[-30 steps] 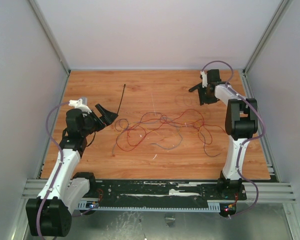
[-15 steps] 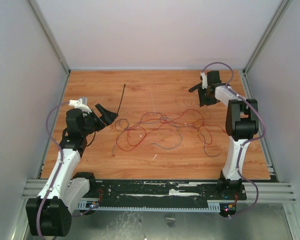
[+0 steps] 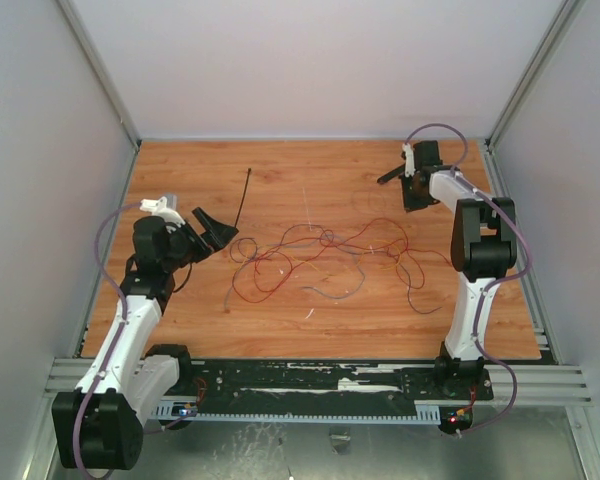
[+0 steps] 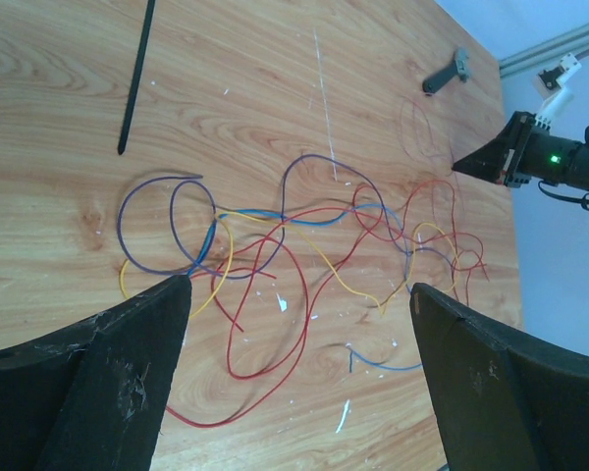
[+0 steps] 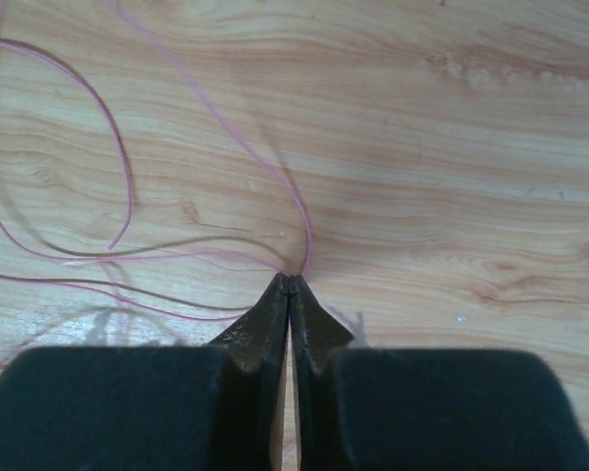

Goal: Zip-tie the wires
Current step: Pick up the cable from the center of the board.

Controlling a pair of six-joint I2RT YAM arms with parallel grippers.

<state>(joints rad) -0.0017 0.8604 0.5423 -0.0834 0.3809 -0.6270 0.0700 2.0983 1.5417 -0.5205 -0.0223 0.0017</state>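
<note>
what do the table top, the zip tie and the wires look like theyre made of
Table top: wood or wood-look laminate, by its grain bands. Zip tie: probably plastic, a straight, thin, matte black strip. Wires: likely plastic-insulated, smooth coloured jackets lying in loose springy loops; any metal core is not visible.

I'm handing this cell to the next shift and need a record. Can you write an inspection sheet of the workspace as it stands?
Surface: wooden table, with pale scratches and flecks.
Job's things: wires lie in a loose tangle mid-table; zip tie lies straight, apart from them, towards the far left.
Clutter: short black tool with a grey head, near the right arm.
Grippers: left gripper open above the table, holding nothing; right gripper shut on a thin pink strand of the wires.
Cables: purple cables loop along both arms.
Surroundings: plain walls; metal rail at the near edge.
</note>
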